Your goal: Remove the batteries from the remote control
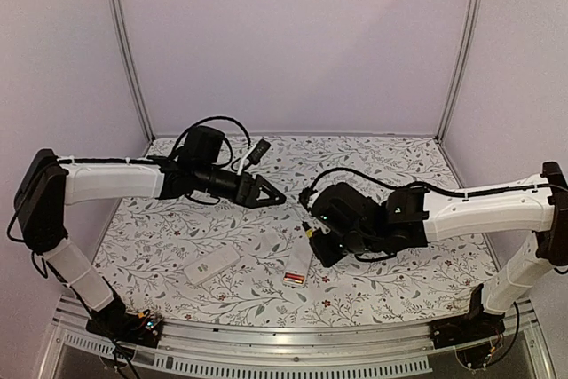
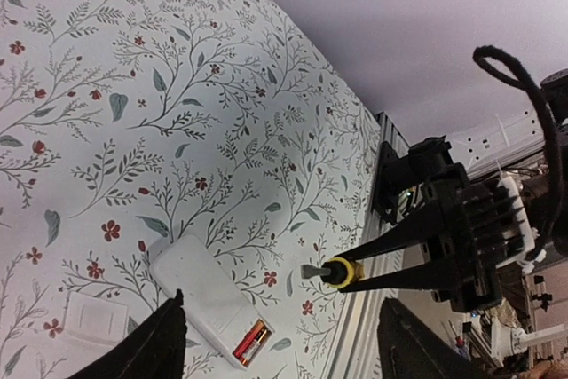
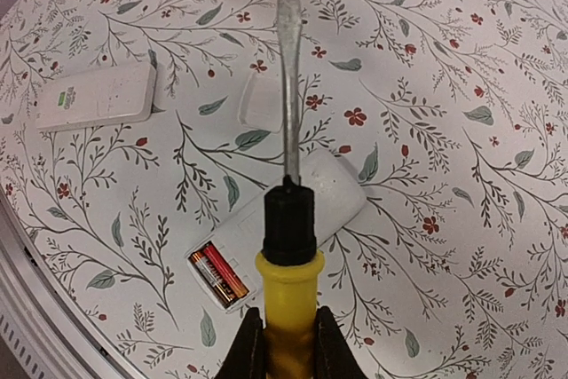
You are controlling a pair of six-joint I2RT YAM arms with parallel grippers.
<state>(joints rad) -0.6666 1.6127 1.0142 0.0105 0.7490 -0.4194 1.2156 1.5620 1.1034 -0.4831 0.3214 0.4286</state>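
Note:
The white remote control (image 1: 299,261) lies face down near the table's front, its compartment uncovered. Two red-orange batteries (image 3: 217,277) sit side by side inside it, also seen as the batteries (image 2: 251,342) in the left wrist view. My right gripper (image 3: 291,352) is shut on the yellow handle of a screwdriver (image 3: 288,303). The screwdriver's flat blade (image 3: 287,59) points out over the remote (image 3: 333,193) and hangs above it. My left gripper (image 2: 284,352) hovers open above the remote (image 2: 200,295), nothing between its fingers. From above, the left gripper (image 1: 269,193) is behind and left of the right gripper (image 1: 312,235).
A second white device (image 1: 211,265) with a green label lies left of the remote. A small white cover (image 3: 260,99) rests on the floral cloth between them. The table's metal front rail (image 1: 293,343) runs close below the remote.

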